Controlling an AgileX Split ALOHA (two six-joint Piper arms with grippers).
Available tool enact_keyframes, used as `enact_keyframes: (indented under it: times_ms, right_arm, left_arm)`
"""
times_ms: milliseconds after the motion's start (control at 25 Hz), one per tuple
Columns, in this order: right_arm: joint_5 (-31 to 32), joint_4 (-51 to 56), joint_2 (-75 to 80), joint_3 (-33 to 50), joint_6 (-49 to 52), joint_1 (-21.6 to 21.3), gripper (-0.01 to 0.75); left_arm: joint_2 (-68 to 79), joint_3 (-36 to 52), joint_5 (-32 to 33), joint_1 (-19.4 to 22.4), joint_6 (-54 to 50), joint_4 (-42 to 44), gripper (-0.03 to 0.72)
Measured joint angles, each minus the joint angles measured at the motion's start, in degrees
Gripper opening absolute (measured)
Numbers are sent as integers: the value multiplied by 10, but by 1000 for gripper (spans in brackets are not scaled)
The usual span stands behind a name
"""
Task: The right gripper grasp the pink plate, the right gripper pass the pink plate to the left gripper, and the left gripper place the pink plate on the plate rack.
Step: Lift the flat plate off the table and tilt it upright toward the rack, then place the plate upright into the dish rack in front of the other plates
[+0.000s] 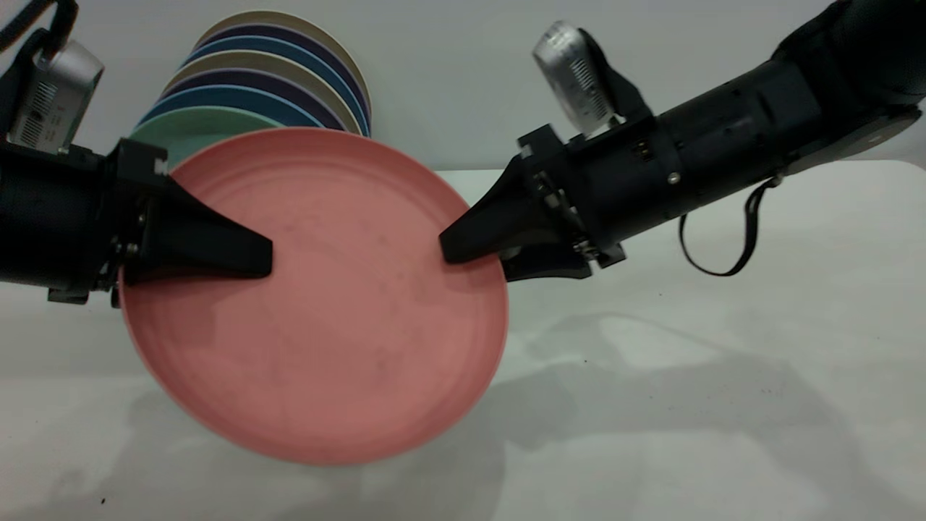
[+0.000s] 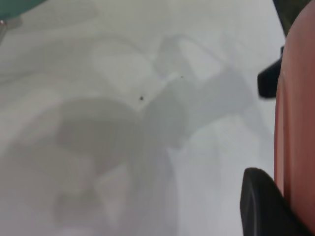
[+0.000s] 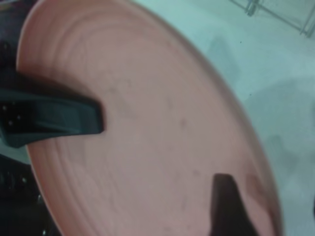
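The pink plate (image 1: 325,304) hangs tilted above the white table, held by my left gripper alone. My left gripper (image 1: 264,257) is shut on its left rim, one black finger lying across the plate's face. On the opposite rim my right gripper (image 1: 454,250) is opening, with one finger on the face and the other behind the plate. The right wrist view shows the plate (image 3: 157,128) with my own finger (image 3: 227,206) and the left arm's finger (image 3: 59,118) on it. The left wrist view shows the plate's edge (image 2: 295,123) against my finger (image 2: 261,206). The plate rack (image 3: 254,7) appears as thin wire.
Behind the pink plate, several plates stand on edge in a row, with a teal-green plate (image 1: 181,130) in front and blue, purple and beige ones behind. The white table (image 1: 687,405) lies open under and to the right of the arms.
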Motion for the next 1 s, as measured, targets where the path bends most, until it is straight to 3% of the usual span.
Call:
enact_keyframes:
  times_ms: [160,440,560,800,1000]
  right_arm:
    - [59,-3,0,0,3,-63,570]
    - [89,-66,0,0,55,-189,556]
    - [85,-123,0,0,96,-226,546]
    - [-5,-307,-14,0,222,-249,542]
    - [-39,-486,-43,-10,367,-247,541]
  left_arm:
    - [-6,0,-44,0,74,8,128]
    - [-57,-11,-78,0,237,15,128]
    - [-83,-33,-93,0,261,35,128]
    - [-106,-98,-130,0,206,180,128]
    - [-107,-172,-97,0,163,356,128]
